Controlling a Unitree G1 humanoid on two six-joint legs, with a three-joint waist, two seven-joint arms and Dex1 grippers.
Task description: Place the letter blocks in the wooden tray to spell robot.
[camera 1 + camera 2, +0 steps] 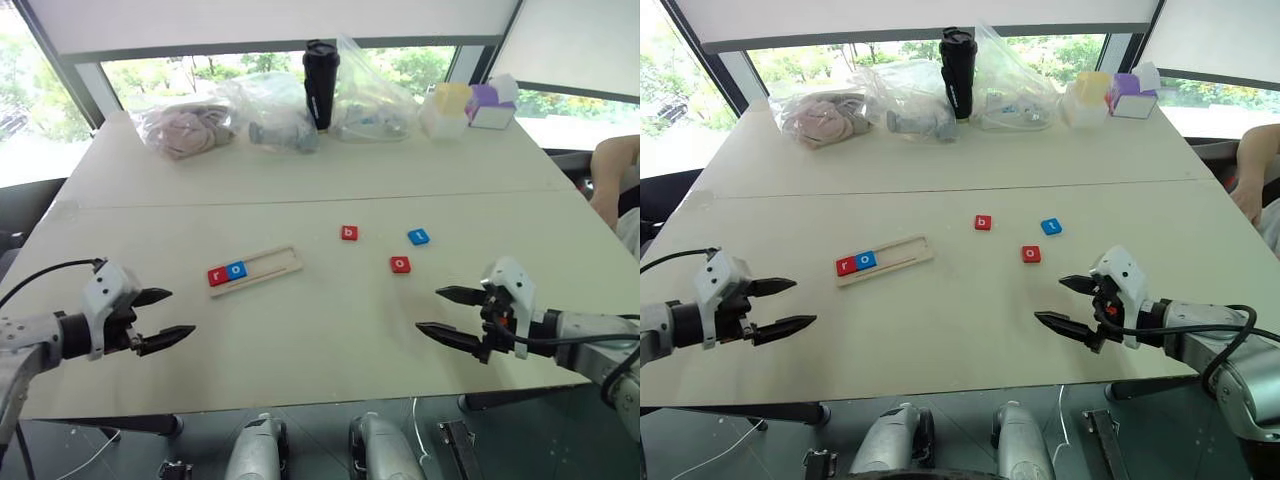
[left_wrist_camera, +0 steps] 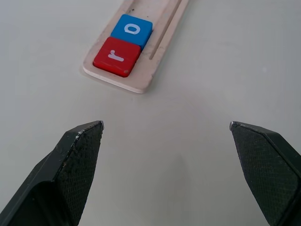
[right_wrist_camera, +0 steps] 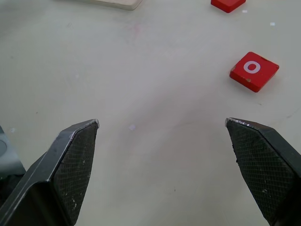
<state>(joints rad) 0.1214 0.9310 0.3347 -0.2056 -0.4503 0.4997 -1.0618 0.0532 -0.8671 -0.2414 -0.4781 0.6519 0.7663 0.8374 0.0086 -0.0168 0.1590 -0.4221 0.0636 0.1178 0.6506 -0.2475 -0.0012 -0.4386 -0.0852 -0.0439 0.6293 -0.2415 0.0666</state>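
The wooden tray (image 1: 268, 268) lies slanted near the table's middle, with a red "r" block (image 1: 217, 276) and a blue "o" block (image 1: 236, 269) side by side at its left end. Loose on the table to its right lie a red "b" block (image 1: 349, 233), a blue "t" block (image 1: 418, 237) and a red "o" block (image 1: 400, 265). My left gripper (image 1: 168, 318) hovers open and empty, left of and nearer than the tray. On the right my right gripper (image 1: 440, 312) is also open and empty, just short of the red "o" block (image 3: 254, 70).
Along the far edge stand clear plastic bags (image 1: 270, 112), a black tumbler (image 1: 321, 84), a yellow box (image 1: 445, 108) and a purple box (image 1: 490, 104). A person's arm (image 1: 612, 175) shows at the right edge. A seam (image 1: 300, 198) crosses the table.
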